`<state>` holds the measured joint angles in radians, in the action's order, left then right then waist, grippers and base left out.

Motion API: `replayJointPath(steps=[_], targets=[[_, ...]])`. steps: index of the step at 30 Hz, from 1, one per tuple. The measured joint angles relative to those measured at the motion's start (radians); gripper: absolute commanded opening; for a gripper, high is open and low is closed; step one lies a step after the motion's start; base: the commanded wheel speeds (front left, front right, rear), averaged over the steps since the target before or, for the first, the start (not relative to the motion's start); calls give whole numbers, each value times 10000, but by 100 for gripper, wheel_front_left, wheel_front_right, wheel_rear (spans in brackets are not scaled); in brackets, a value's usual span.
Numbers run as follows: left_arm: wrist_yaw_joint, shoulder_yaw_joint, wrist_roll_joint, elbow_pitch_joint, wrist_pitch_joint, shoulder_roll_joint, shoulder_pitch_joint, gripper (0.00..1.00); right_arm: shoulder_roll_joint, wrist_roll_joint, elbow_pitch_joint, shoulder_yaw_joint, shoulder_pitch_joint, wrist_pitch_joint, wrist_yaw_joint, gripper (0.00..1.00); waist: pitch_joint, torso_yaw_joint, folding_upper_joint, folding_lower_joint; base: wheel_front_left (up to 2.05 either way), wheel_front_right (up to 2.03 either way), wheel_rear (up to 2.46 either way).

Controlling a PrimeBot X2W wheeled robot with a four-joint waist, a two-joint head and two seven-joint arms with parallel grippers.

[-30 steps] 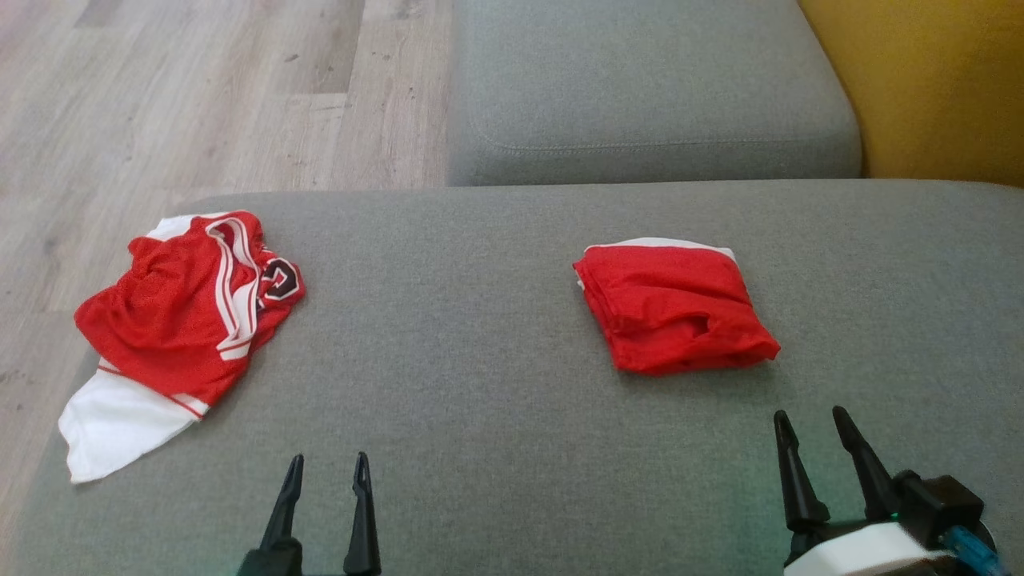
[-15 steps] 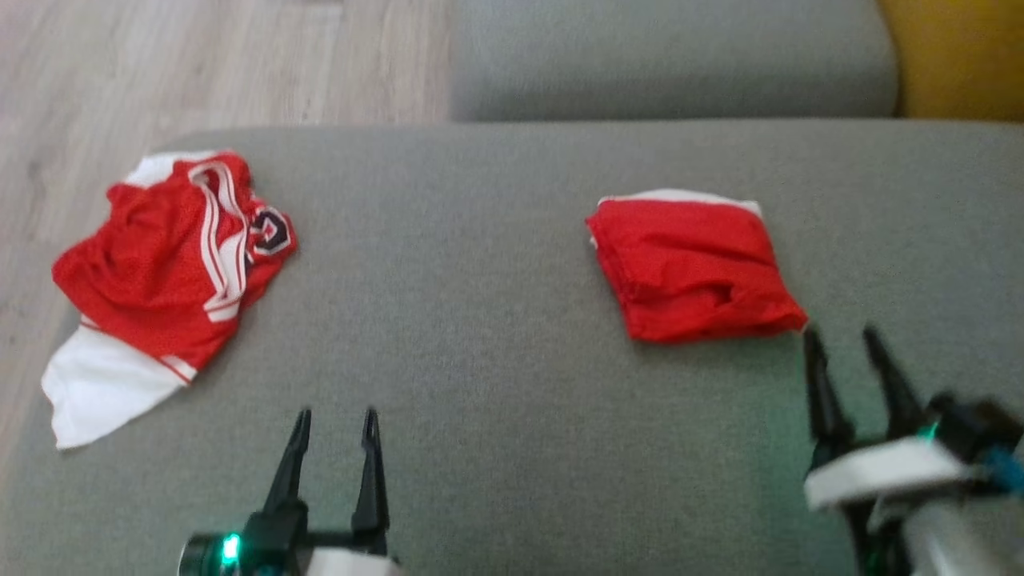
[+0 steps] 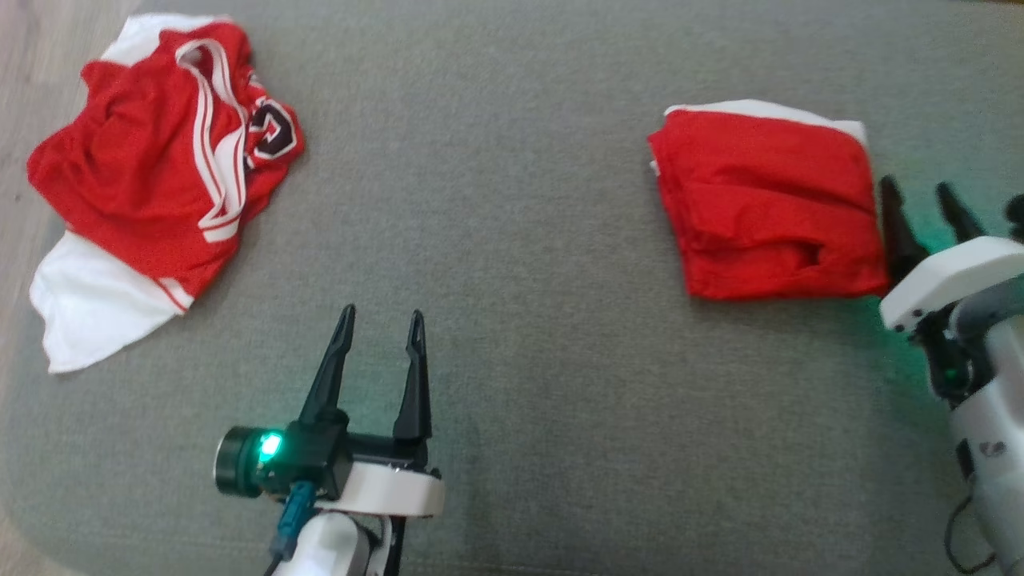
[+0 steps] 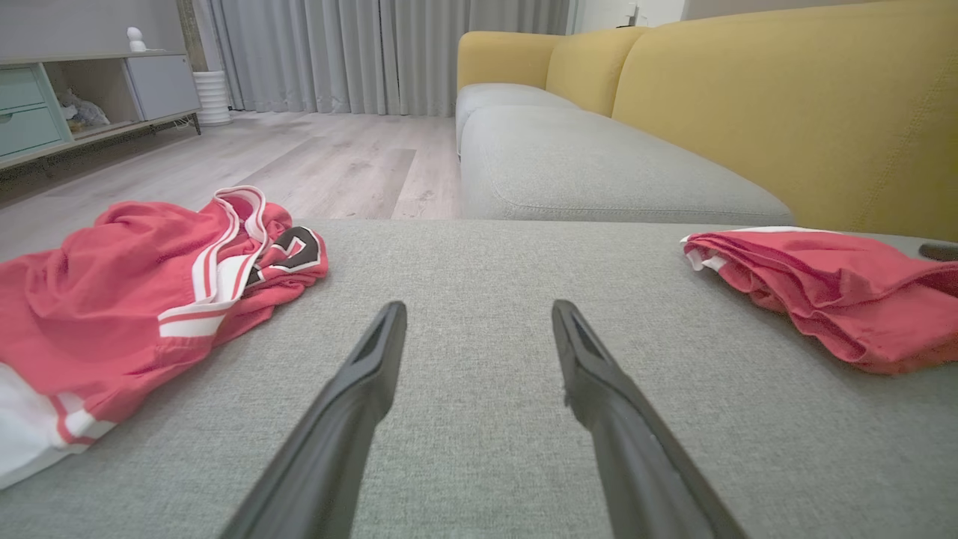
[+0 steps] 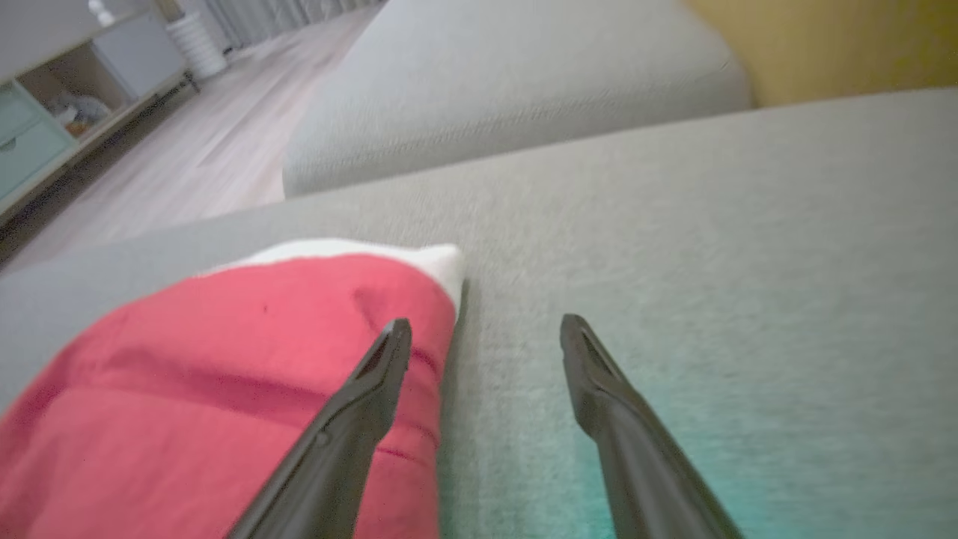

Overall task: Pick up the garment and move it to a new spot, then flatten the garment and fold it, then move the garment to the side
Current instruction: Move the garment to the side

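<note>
- Head view has tipped down since half a second ago. The whole picture shifted, so this is a camera move: the far sofa seat and yellow backrest have dropped out of the top, and the grey cushion (image 3: 512, 240) now runs edge to edge.
- Crumpled jersey (image 3: 160, 160), red with white trim and a white panel, lies at the upper left of the head view by the cushion's left edge. Its bunching and lie match the earlier frames.
- Folded garment (image 3: 768, 216), a red square with a white strip along its far edge, sits at the upper right. Same folds as before; it has not shifted on the cushion.
- Right gripper (image 3: 915, 186): was below the folded garment's lower right corner, now drawn up along its right edge. Fingers spread, nothing between them.
- Right wrist view, blurred: right gripper (image 5: 486, 322) has one finger over the red cloth's edge (image 5: 224, 397) and the other over bare cushion. Contact with the cloth cannot be told.
- Left gripper (image 3: 382, 312): lower centre-left, more of its wrist and green light in frame than before. Fingers spread and empty over bare cushion, well apart from both garments.
- Left wrist view: left gripper (image 4: 479, 307) points between the crumpled jersey (image 4: 135, 299) at left and the folded garment (image 4: 823, 284) at right. Sofa (image 4: 599, 165), wood floor (image 4: 299, 165) and curtains (image 4: 374, 52) lie beyond.
</note>
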<state>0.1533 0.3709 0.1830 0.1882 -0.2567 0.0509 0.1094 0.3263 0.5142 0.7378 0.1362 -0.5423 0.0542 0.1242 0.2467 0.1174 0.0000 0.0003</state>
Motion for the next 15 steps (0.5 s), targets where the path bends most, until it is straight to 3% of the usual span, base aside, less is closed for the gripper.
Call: replayJointPath(steps=[3, 4, 5, 10, 15], targets=[[73, 176, 125, 40, 0, 0, 231, 100, 29, 420, 612, 520, -229, -236, 0, 100, 262, 178, 0, 0, 0, 0, 0], [140, 205, 196, 54, 0, -6, 341, 100, -33, 823, 811, 943, -211, -314, -2, 40, 367, 265, 0, -1, 0, 0, 0], [148, 205, 217, 54, 0, -2, 357, 100, -35, 1041, 798, 1133, -211, -278, 0, 0, 404, 285, 0, -2, 0, 0, 0], [244, 163, 211, 79, 0, -4, 354, 100, 90, 1628, 838, 1768, -229, 341, 0, 0, 432, 81, 0, -3, 0, 0, 0], [215, 17, 98, 71, 0, -6, 360, 100, 972, 1624, 1032, 2437, -415, 604, 0, 0, 536, -395, 0, -4, 0, 0, 0]])
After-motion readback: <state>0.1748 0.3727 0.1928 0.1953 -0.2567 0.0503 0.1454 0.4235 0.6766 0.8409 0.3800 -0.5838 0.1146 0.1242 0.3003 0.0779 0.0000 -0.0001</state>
